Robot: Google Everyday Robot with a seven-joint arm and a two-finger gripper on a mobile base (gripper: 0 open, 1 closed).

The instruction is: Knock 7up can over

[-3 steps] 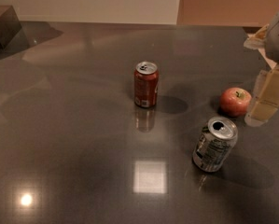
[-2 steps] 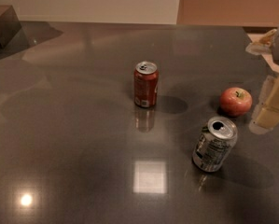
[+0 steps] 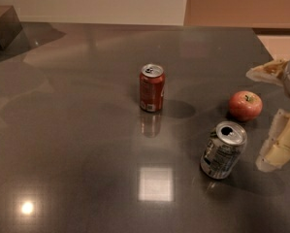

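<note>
The 7up can is silvery with dark print and a shiny open top. It stands on the dark table at the right front, leaning slightly in the picture. My gripper is pale cream and hangs at the right edge of the view, just right of the 7up can and a little apart from it. It holds nothing that I can see. Part of the gripper is cut off by the frame edge.
A red can stands upright mid-table. A red apple lies behind the 7up can, to its right. A dark box sits at the far left corner. The table's right edge runs near the gripper.
My gripper has moved down in the view, toward the near side, and now sits level with the 7up can. Both cans and the apple have not moved.
</note>
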